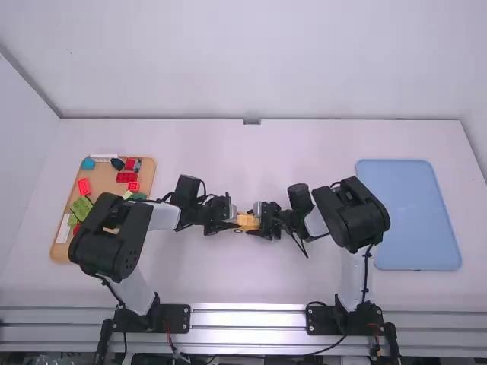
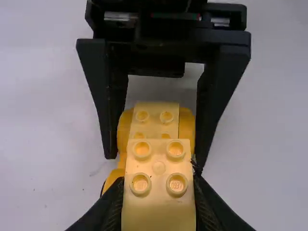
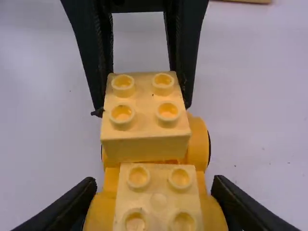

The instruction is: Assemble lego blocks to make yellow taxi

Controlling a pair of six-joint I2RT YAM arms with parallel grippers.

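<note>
Yellow block with faintly marked studs

The brick is pale yellow, and the car base is pale yellow down its studded middle and deeper orange-yellow at its sides. The left gripper and right gripper are black. The table is white. The tray is tan: light blue block at its far left corner, red block and green block by its left edge. The bin lid-like panel is light blue.
</note>
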